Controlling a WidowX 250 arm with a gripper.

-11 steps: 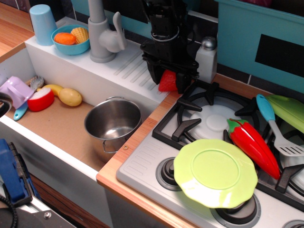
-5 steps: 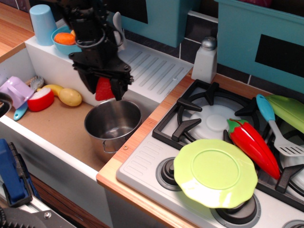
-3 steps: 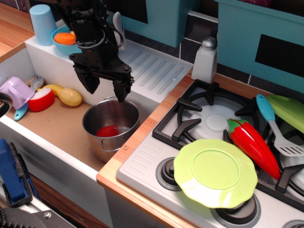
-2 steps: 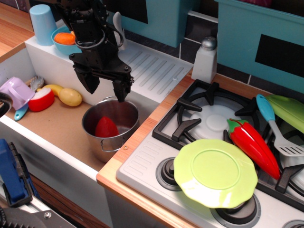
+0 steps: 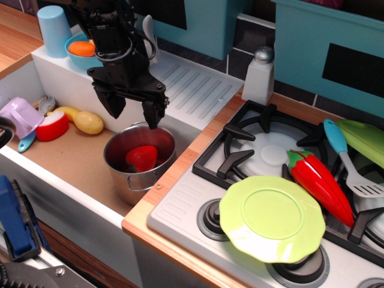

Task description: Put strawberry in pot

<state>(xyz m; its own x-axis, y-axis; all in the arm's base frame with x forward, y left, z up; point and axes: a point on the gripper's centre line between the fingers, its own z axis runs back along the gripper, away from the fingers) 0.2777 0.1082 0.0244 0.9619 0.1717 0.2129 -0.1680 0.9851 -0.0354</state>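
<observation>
The red strawberry [image 5: 141, 157] lies inside the shiny steel pot [image 5: 120, 174], which stands in the sink basin. My black gripper [image 5: 133, 111] hangs open and empty just above the pot's far rim, its two fingers spread apart.
A halved red-and-white fruit [image 5: 51, 125], banana, potato [image 5: 89, 122] and purple cup [image 5: 21, 114] lie at the sink's left. A blue bowl [image 5: 89, 49] and blue cup [image 5: 54, 30] stand behind. The grey faucet is behind my arm. On the stove: a red pepper [image 5: 321, 185], green plate [image 5: 272, 218], spatula; behind it, a salt shaker [image 5: 261, 74].
I carried the strawberry from the stove side leftward over the pot and opened; it dropped into the pot and has rolled onto its side. The gripper stays above, still.
</observation>
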